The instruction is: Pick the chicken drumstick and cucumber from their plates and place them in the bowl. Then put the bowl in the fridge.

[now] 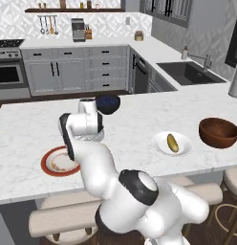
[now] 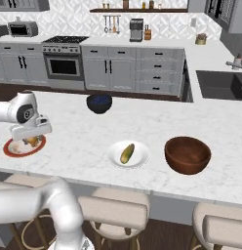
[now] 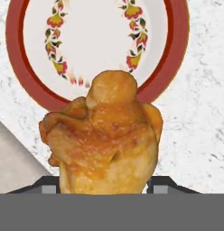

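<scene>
Above the red-rimmed plate, the hand pinches the chicken drumstick.

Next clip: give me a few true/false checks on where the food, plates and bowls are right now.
1. The cucumber lies on the white plate. True.
2. The drumstick is in the wooden bowl. False: it sits between the fingers of the gripper, above the red-rimmed plate.
3. The wooden bowl is empty. True.
4. The dark bowl holds the cucumber. False: the cucumber is on its plate.
</scene>
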